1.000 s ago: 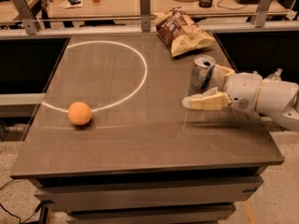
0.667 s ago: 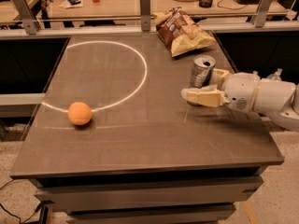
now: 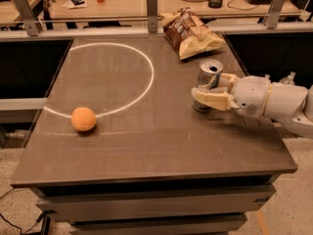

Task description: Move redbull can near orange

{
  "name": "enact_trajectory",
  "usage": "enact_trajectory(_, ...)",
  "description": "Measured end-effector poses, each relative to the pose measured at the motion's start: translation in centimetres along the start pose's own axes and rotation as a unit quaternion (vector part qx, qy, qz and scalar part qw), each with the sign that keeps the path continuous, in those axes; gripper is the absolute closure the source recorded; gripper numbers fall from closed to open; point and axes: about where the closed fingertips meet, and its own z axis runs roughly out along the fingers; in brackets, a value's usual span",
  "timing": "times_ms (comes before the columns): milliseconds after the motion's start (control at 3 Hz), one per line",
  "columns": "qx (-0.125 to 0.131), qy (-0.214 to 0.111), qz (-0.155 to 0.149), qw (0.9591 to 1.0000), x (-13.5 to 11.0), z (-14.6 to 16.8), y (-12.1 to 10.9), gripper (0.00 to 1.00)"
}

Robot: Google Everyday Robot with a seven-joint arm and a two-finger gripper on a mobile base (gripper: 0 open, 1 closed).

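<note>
The redbull can stands upright on the dark table, right of the middle, its pull-tab top showing. My gripper reaches in from the right on a white arm and sits at the can, covering its lower part. The can rests on the table. The orange lies far to the left, near the front left, just outside the white circle line.
A brown-and-yellow chip bag lies at the table's back edge, just behind the can. A railing with metal posts runs along the back. The table's right edge is close to my arm.
My gripper has closed on the can and now covers its lower part. The can and the orange have stayed in place.
</note>
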Motion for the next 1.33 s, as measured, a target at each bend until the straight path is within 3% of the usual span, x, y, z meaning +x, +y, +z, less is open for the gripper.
enact_trajectory(333,-0.002,0.000,0.000,1.0000,-0.1,0.2,0.1,1.00)
enact_trajectory(1000,-0.017,-0.006,0.002,0.9998,-1.4,1.7,0.3,1.00)
enact_trajectory(1333,-0.048,-0.020,-0.006,0.9986,-3.8,4.1,1.0,1.00)
